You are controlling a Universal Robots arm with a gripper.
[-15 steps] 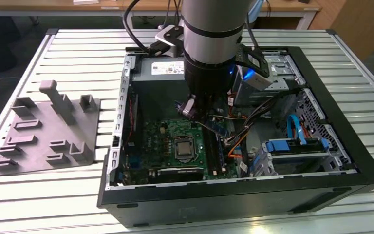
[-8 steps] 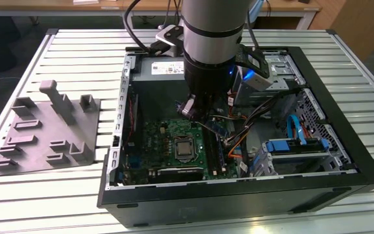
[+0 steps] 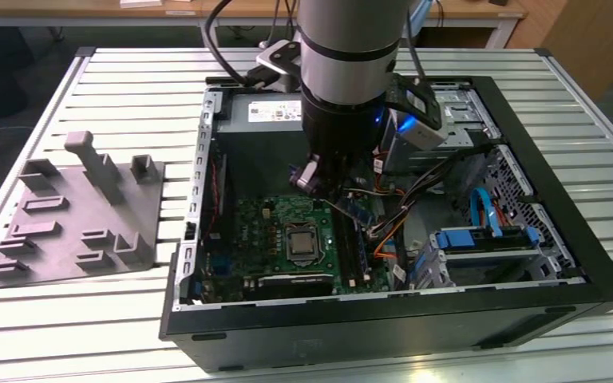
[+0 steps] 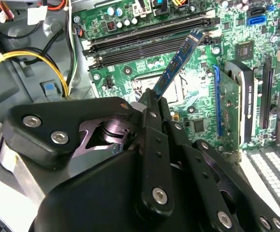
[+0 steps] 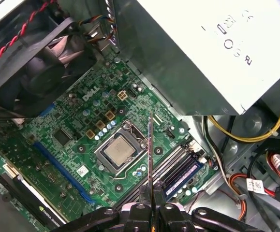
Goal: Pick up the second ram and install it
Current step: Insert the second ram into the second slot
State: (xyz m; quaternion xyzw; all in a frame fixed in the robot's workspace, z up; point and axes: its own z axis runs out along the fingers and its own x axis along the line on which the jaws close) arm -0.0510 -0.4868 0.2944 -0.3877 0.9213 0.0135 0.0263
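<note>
while within end effector (image 4: 155, 100), second ram (image 4: 177, 62)

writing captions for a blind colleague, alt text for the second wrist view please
The black end effector grips a blue-green memory stick by one end, holding it tilted over a green motherboard. Its free end points toward the long black slots.

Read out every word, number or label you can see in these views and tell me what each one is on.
White sticker on the grey metal power supply box: print too small to read.
Same box's pale side, first wrist view: large dark characters, turned, not surely readable.
Green motherboard: white brand logo and tiny markings, not quoted.
Thin blue-green ram stick in the black gripper: nothing readable.
</note>
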